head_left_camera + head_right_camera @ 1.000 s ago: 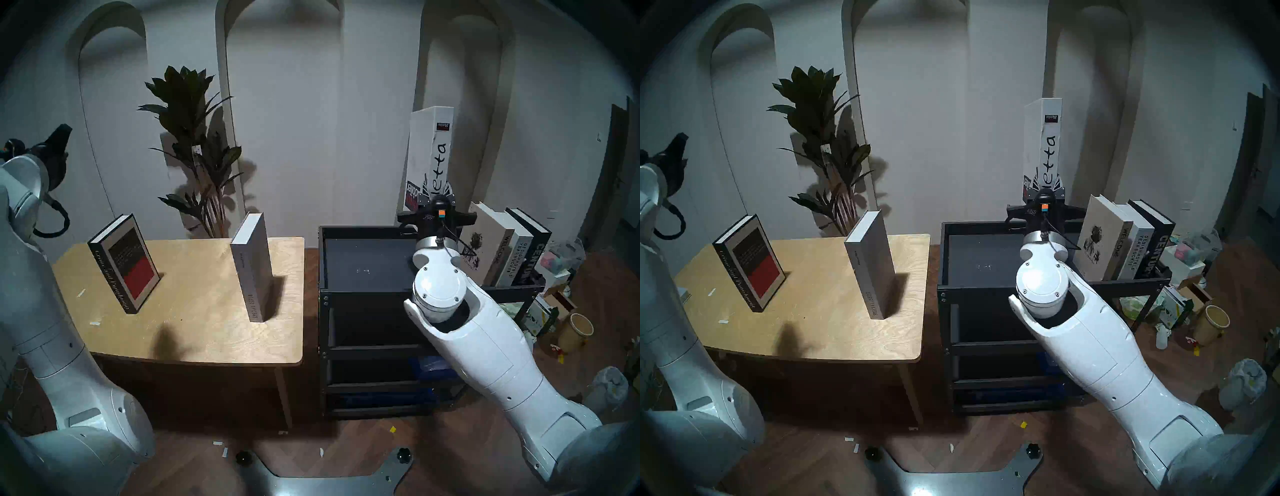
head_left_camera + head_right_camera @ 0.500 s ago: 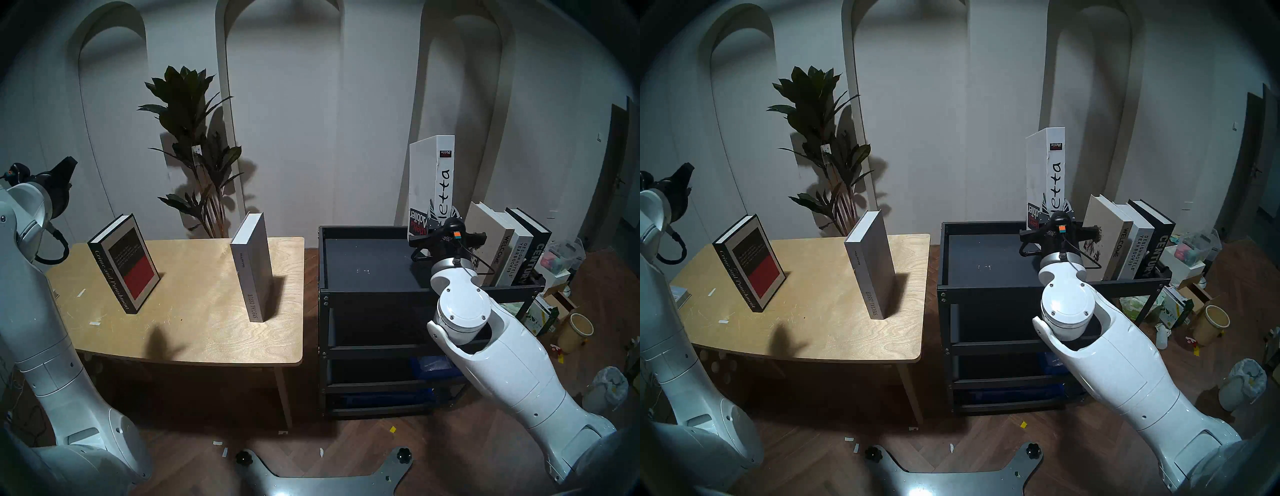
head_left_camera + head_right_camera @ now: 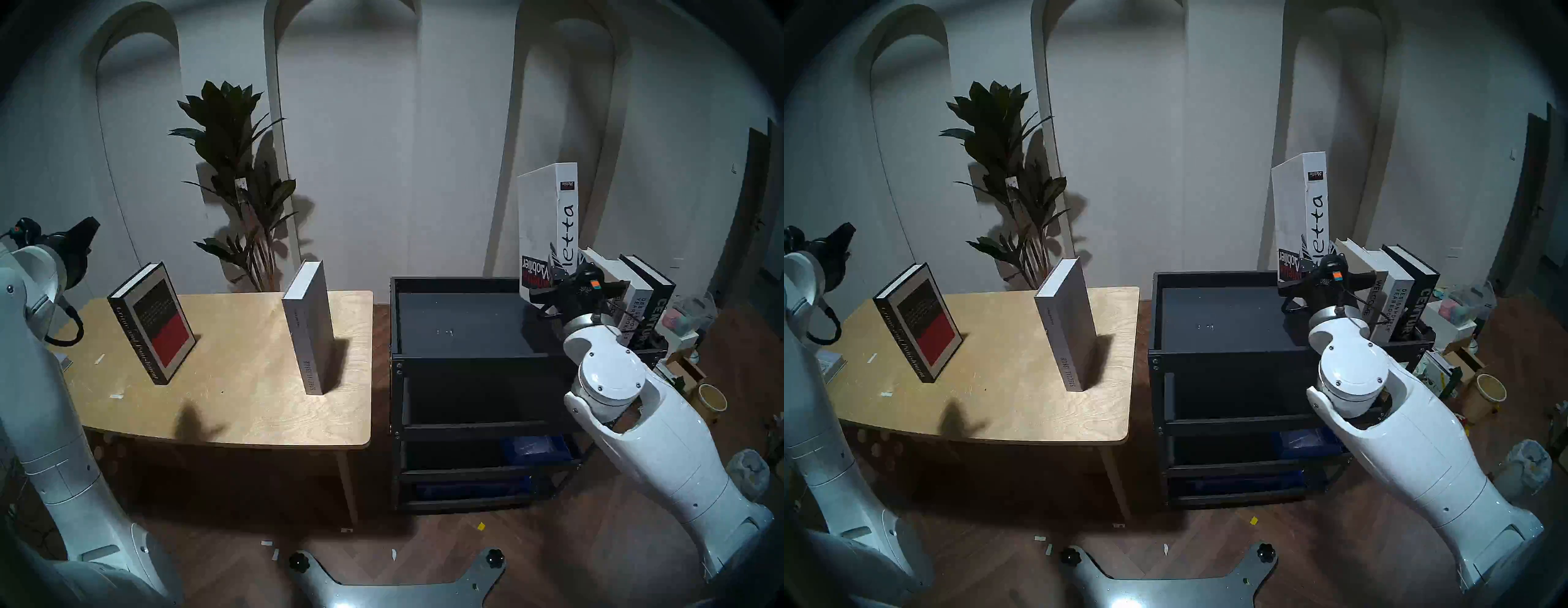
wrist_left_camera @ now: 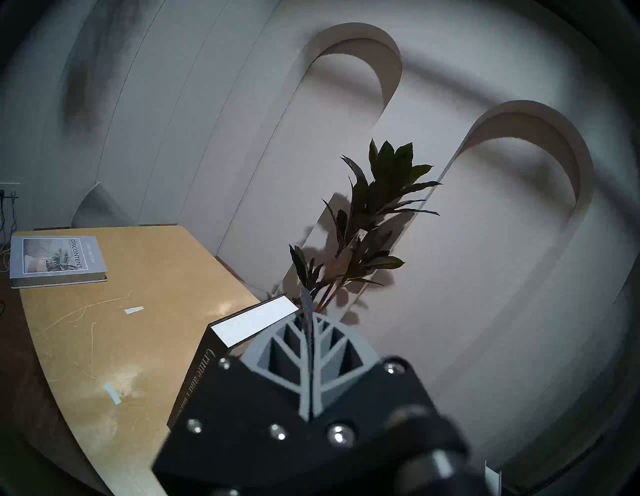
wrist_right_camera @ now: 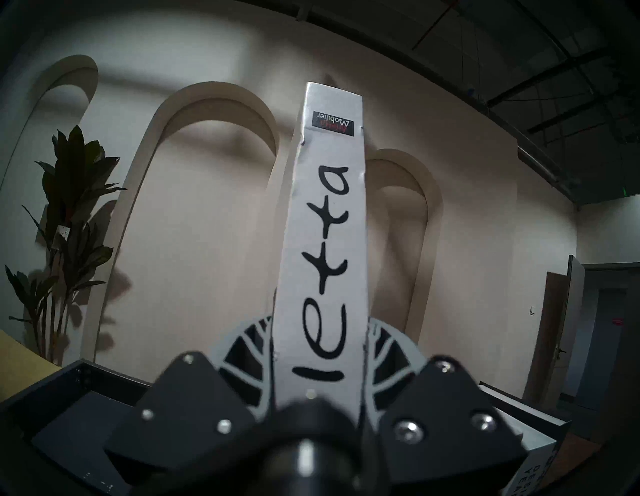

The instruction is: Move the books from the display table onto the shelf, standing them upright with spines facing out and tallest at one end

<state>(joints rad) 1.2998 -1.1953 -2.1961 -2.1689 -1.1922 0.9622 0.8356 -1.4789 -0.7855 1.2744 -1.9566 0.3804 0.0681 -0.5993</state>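
My right gripper [image 3: 566,267] is shut on the spine of the tall white Arietta book [image 3: 547,220]. The book stands nearly upright over the right part of the black shelf's top tray [image 3: 458,322], just left of the Welcome book [image 3: 1371,293]. Designhotels [image 3: 638,299] and Century [image 3: 657,310] stand beyond that. In the right wrist view both fingers [image 5: 242,346] flank the Arietta spine [image 5: 329,242]. Crime and Punishment [image 3: 155,322] and Special Issue [image 3: 309,327] stand on the display table [image 3: 237,407]. My left gripper [image 3: 82,231] is shut and empty, raised above the table's left end.
A potted plant [image 3: 237,178] stands behind the table. A thin grey Discontent book [image 4: 57,259] lies flat on the table's far left corner. Boxes, a paper cup [image 3: 712,399] and bags crowd the floor to the right of the shelf.
My right arm has carried the Arietta book down and to the right, up to the row of books on the shelf. My left gripper has sunk a little lower.
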